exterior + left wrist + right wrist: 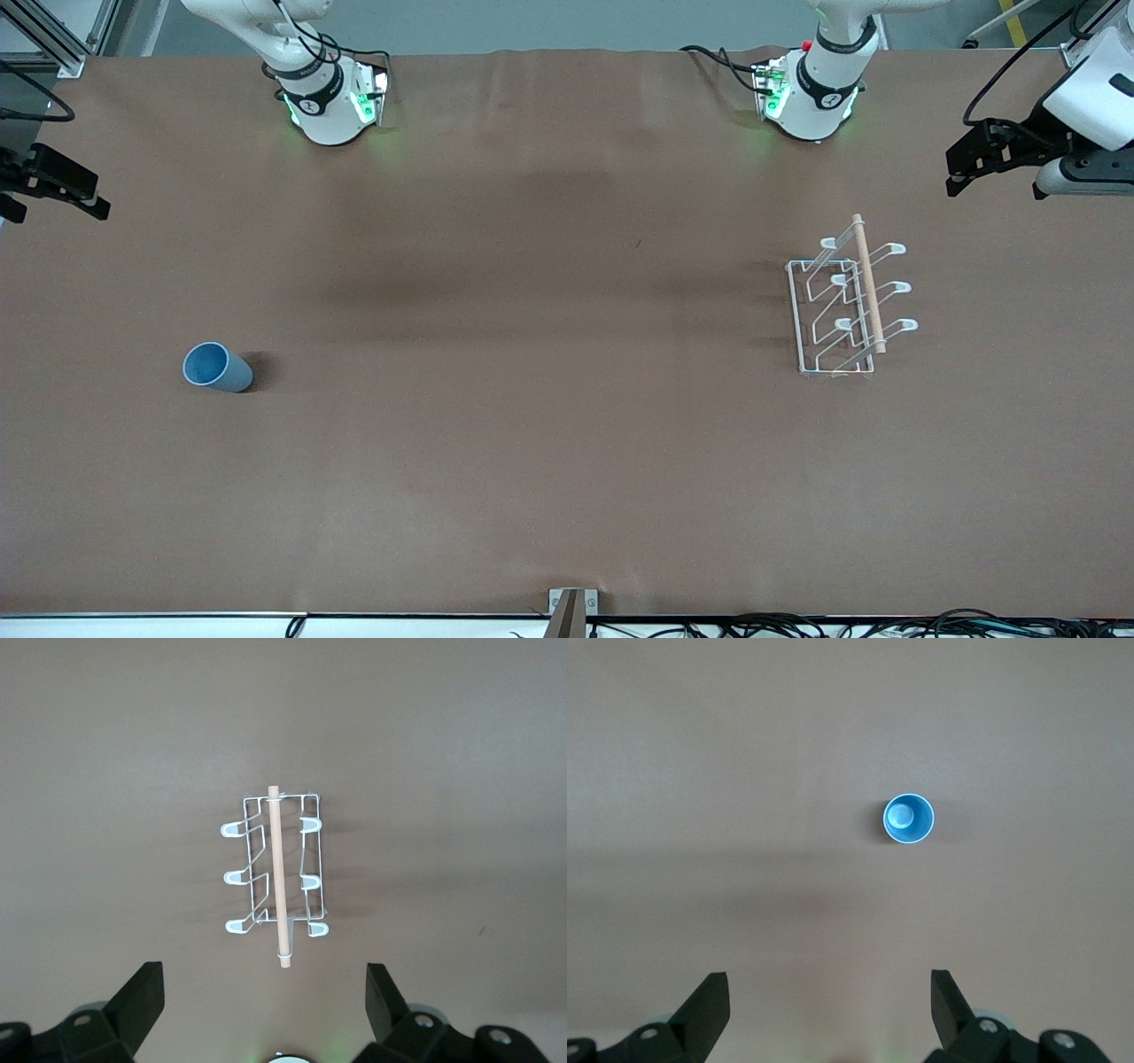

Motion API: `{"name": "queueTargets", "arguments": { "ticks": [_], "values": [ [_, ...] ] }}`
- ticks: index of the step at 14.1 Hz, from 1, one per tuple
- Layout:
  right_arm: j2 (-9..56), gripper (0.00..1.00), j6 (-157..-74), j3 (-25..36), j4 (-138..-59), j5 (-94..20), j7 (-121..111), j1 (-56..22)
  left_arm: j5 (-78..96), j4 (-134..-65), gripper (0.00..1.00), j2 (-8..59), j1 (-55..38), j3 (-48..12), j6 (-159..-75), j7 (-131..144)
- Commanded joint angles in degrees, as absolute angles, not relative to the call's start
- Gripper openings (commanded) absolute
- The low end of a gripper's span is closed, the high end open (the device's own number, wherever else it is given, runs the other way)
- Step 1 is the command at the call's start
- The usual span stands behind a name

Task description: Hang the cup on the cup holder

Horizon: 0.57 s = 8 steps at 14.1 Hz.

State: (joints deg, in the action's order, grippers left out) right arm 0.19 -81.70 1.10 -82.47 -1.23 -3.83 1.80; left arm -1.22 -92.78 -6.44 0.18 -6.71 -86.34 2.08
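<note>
The cup (pixel 217 367) is a light-blue tumbler standing upright, mouth up, on the brown table toward the right arm's end; it also shows in the right wrist view (pixel 908 819). The cup holder (pixel 850 297), a white wire rack with looped prongs and a wooden rod on top, stands toward the left arm's end and shows in the left wrist view (pixel 275 873). My right gripper (pixel 53 199) (pixel 830 1005) hangs open and empty high over its end of the table, apart from the cup. My left gripper (pixel 964 164) hangs open and empty high over its end, apart from the rack (pixel 264 997).
The table (pixel 549 425) has a smooth brown top. The two arm bases (pixel 328 97) (pixel 811 93) stand at the edge farthest from the front camera. A small metal bracket (pixel 571 607) and cables lie at the nearest edge.
</note>
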Motion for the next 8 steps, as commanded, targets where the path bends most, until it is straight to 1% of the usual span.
{"name": "queueTargets", "arguments": {
  "ticks": [1, 8],
  "values": [
    [-0.53, 1.00, -82.00, 0.88, -83.15, -2.02, -3.78, 2.11, -1.58, -91.23, 1.00, -5.80, 0.53, -7.03, -85.08, 2.11],
    [-0.35, 1.00, -81.74, 0.88, -83.14, -2.02, -4.57, 2.29, -1.23, -89.91, 1.00, -4.92, 0.53, -7.03, -84.99, 1.85]
  ]
}}
